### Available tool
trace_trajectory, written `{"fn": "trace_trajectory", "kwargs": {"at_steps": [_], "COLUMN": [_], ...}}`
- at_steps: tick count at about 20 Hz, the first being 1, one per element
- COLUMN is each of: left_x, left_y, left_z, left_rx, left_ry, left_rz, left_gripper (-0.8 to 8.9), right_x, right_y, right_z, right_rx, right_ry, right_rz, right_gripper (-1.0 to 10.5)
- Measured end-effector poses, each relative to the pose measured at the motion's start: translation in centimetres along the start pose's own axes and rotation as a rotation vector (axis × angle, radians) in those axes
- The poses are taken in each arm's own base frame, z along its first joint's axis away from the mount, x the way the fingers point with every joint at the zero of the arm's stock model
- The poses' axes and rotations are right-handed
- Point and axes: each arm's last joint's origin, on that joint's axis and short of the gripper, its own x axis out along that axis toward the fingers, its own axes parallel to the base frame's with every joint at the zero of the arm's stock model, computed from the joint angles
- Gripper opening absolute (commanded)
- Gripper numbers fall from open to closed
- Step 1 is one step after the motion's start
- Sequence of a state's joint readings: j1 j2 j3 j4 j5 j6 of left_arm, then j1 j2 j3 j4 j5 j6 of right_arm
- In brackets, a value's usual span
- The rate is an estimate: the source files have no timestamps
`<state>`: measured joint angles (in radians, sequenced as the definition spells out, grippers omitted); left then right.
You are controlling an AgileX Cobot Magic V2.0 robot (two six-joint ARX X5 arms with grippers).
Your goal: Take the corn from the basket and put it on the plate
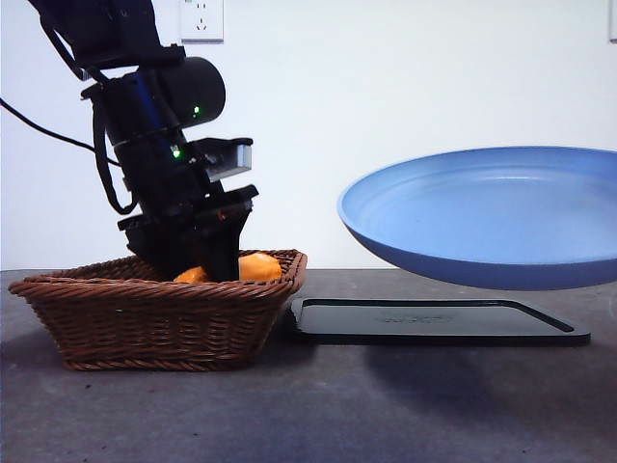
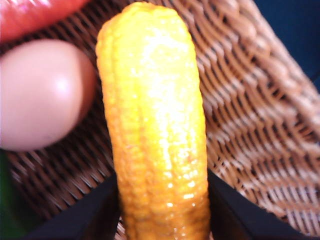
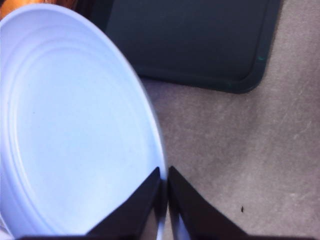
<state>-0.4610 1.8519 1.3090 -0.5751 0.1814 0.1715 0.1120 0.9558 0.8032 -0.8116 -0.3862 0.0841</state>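
The corn (image 2: pixel 155 125), a glossy orange-yellow cob, lies in the brown wicker basket (image 1: pixel 154 313) at the left of the table. My left gripper (image 2: pixel 162 200) reaches down into the basket (image 2: pixel 250 125), its two black jaws pressed against either side of the cob's middle. In the front view only a bit of the corn (image 1: pixel 258 266) shows beside the left gripper (image 1: pixel 207 258). The light blue plate (image 1: pixel 482 217) hangs in the air at the right. My right gripper (image 3: pixel 164 187) is shut on the plate's (image 3: pixel 75 125) rim.
A tan-pink egg-like piece (image 2: pixel 40 95) and a red-orange carrot-like piece (image 2: pixel 35 15) lie beside the corn in the basket. A flat black tray (image 1: pixel 434 323) rests on the grey table under the raised plate, close to the basket's right side.
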Motion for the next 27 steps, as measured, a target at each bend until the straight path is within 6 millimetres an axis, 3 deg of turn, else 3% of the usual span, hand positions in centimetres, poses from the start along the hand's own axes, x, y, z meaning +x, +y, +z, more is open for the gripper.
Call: {"fn": "trace_trajectory", "kwargs": {"at_steps": [2, 8, 10, 14, 18, 21, 24, 27], "left_x": [-1.4, -9.3, -10.2, -9.5, -6.4, -3.9, -3.1, -3.1], "left_y": [-0.3, -2.3, -3.5, -6.7, -9.9, -10.8, -11.1, -11.3], "left_z": [0.3, 1.4, 1.5, 1.7, 1.8, 1.6, 1.5, 1.5], "left_rx": [0.005, 0.042, 0.068, 0.146, 0.231, 0.242, 0.254, 0.26], "left_ry": [-0.04, -0.298, -0.323, -0.3, -0.219, -0.159, -0.137, -0.139], "left_rz": [-0.016, -0.194, -0.282, -0.413, -0.472, -0.475, -0.481, -0.483], "left_gripper": [1.91, 1.91, 1.91, 1.91, 1.91, 1.92, 2.01, 3.2], "right_x": [0.1, 2.9, 4.3, 6.5, 7.2, 7.2, 7.2, 7.2], "right_y": [0.0, -1.0, -1.4, -1.9, -2.0, -2.0, -2.0, -2.0], "right_z": [0.0, 1.3, 1.8, 2.9, 3.2, 3.2, 3.2, 3.2], "right_rx": [0.005, 0.067, 0.1, 0.167, 0.208, 0.215, 0.214, 0.214], "right_ry": [0.004, 0.058, 0.078, 0.075, 0.08, 0.081, 0.08, 0.08], "right_rz": [0.0, 0.018, 0.071, 0.191, 0.236, 0.246, 0.245, 0.244], "right_gripper": [0.0, 0.0, 0.0, 0.0, 0.0, 0.0, 0.0, 0.0]}}
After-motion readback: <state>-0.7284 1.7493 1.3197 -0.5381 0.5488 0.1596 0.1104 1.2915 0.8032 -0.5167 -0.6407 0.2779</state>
